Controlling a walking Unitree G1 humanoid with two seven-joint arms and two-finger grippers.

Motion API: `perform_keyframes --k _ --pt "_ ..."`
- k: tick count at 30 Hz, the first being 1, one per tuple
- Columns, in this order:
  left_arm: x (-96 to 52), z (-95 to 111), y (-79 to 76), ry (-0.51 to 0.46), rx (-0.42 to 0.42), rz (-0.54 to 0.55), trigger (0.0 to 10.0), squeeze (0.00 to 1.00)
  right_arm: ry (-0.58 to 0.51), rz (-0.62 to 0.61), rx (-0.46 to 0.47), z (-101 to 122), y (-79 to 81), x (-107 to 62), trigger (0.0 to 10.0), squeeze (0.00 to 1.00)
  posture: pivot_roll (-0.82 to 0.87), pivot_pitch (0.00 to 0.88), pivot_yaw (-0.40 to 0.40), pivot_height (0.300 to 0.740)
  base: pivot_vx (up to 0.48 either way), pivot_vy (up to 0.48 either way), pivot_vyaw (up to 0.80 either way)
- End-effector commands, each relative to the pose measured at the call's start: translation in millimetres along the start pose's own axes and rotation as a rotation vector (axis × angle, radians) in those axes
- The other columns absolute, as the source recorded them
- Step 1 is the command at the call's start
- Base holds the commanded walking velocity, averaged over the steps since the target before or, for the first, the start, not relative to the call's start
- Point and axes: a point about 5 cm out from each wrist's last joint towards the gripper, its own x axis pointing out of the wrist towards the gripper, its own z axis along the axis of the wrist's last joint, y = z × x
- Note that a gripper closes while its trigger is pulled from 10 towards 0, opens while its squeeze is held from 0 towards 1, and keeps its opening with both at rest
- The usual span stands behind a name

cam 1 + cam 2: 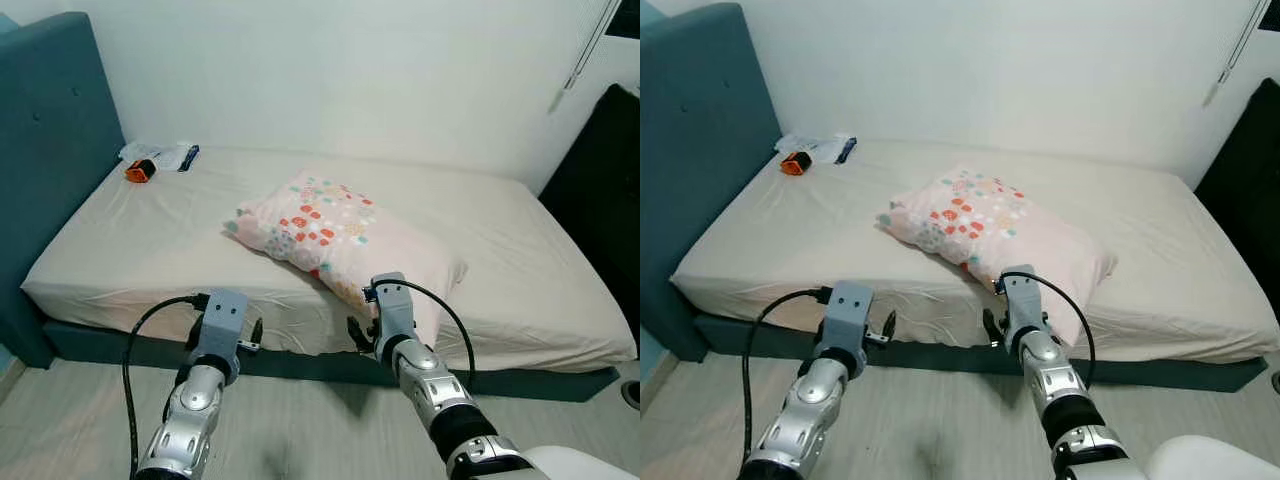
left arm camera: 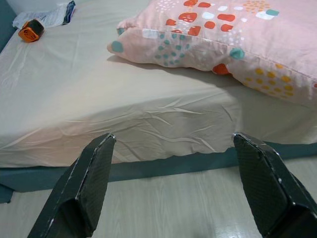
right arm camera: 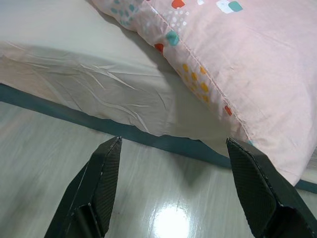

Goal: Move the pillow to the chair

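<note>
Pillow lies on the bed near its front edge, at 12 o'clock just beyond the right gripper, fingers apart; left gripper likewise spread; pillow's far corner cut off in wrist views.

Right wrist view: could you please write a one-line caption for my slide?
Open right gripper above the floor, facing the pink pillow at the bed edge.

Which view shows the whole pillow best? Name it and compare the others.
The right eye view: the pillow lies whole on the bed, most edges visible. The left eye view matches; in both, the right gripper overlaps its near edge. Both wrist views cut it off, showing patterned parts near the mattress edge.
</note>
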Motion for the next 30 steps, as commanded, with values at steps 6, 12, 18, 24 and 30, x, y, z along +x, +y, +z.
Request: perform_keyframes --k 6,12,18,24,30 --pt "-2.1 -3.3 2.2 0.004 -0.02 0.026 10.0 0.0 -0.024 -0.012 -0.001 -0.4 -2.5 -1.2 10.0 0.0 0.05 0.0 -0.077 0.74 0.0 0.0 0.0" --pt "-1.6 -0.7 3.8 -0.018 -0.037 0.037 10.0 0.0 -0.038 -0.015 -0.007 2.7 -4.0 -0.6 10.0 0.0 0.05 0.0 -0.078 0.74 0.0 0.0 0.0" --pt "-1.3 1.0 5.9 -0.026 -0.034 0.045 10.0 0.0 -0.04 -0.001 -0.002 2.7 -1.8 -0.6 10.0 0.0 0.05 0.0 -0.076 0.74 0.0 0.0 0.0" --pt "-1.0 2.9 6.8 -0.046 -0.032 0.04 10.0 0.0 -0.043 0.0 0.001 1.7 -2.0 -1.0 10.0 0.0 0.05 0.0 -0.076 0.74 0.042 0.0 0.0" --pt "-1.0 3.5 6.4 -0.053 -0.032 0.034 10.0 0.0 -0.047 0.001 0.001 2.9 -2.6 -0.8 10.0 0.0 0.05 0.0 -0.076 0.74 0.299 0.0 0.0"
